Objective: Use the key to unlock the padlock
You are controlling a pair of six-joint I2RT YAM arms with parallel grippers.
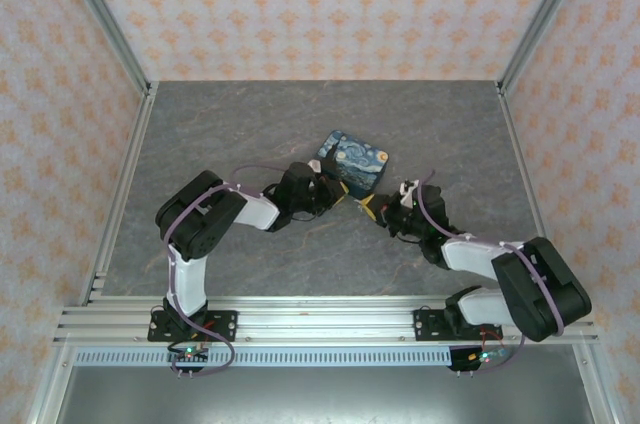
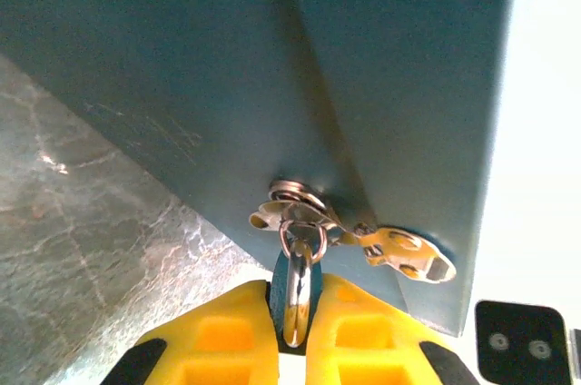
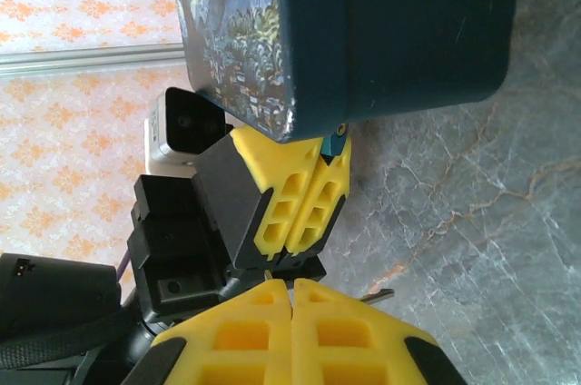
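Note:
The padlock (image 2: 297,308), a small dark blue body with a silver shackle, hangs from the hasp ring of the blue painted box (image 2: 272,67). My left gripper (image 2: 295,283) is shut on it, its yellow fingers (image 2: 218,330) pressing both sides. In the right wrist view the same left gripper (image 3: 325,160) holds the padlock (image 3: 334,143) right under the box's lower corner (image 3: 399,31). My right gripper (image 3: 291,285) sits just below it, shut, with the thin silvery key (image 3: 377,294) poking out sideways past its tips. From above, both grippers (image 1: 338,194) (image 1: 372,208) meet at the box's near edge (image 1: 353,162).
A brass-coloured latch plate (image 2: 408,253) hangs on the box beside the hasp. The box stands tilted on the grey marbled table (image 1: 250,124). Aluminium frame posts and patterned walls (image 1: 330,4) close in the table on three sides.

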